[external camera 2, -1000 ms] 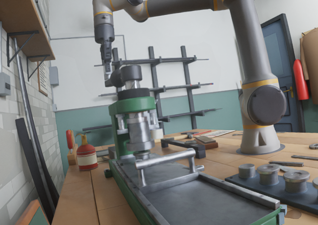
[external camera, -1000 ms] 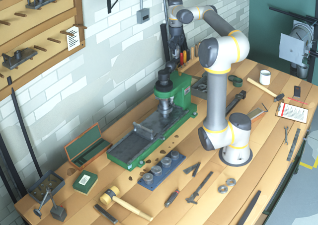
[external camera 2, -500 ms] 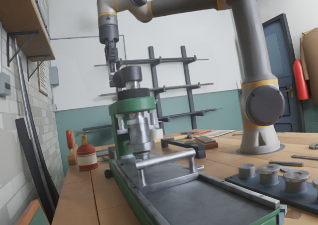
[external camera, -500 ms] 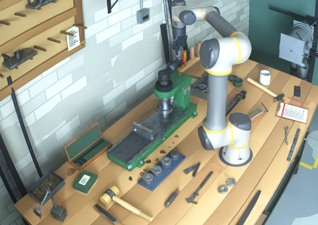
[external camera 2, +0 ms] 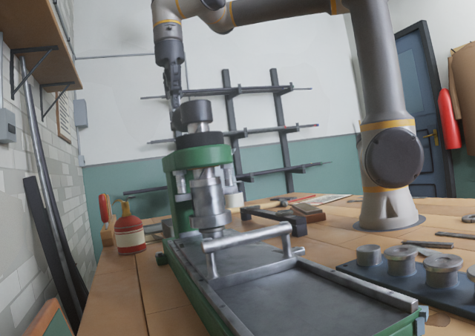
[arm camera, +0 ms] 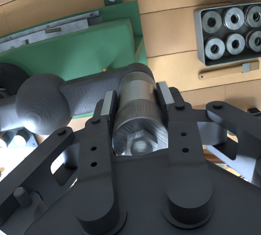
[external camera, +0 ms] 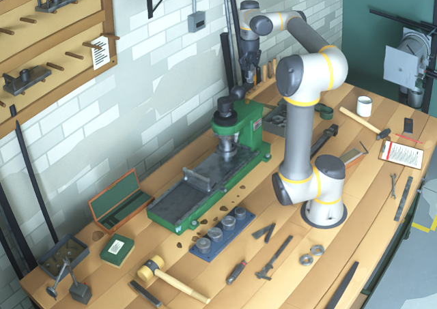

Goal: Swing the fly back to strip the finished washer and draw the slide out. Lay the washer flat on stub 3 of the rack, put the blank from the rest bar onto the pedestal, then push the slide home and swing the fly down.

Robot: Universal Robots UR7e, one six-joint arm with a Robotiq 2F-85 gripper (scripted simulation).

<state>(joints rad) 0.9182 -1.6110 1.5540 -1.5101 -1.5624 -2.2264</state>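
The steel fly handle stands upright at the end of the dark fly arm, and I hold it in my closed gripper above the back of the green press. The arm's ball weight sits beside the handle. From the side cameras my gripper hangs straight down over the fly behind the press head. The slide sits under the ram with its bar handle toward the open tray end. The blue stub rack lies in front of the press with several stubs.
The brick wall runs close behind the press, with dark bars leaning against it. A grey tray of washers sits beside the press base. My own arm's base stands right of the press. Mallets, files and loose washers lie on the front of the bench.
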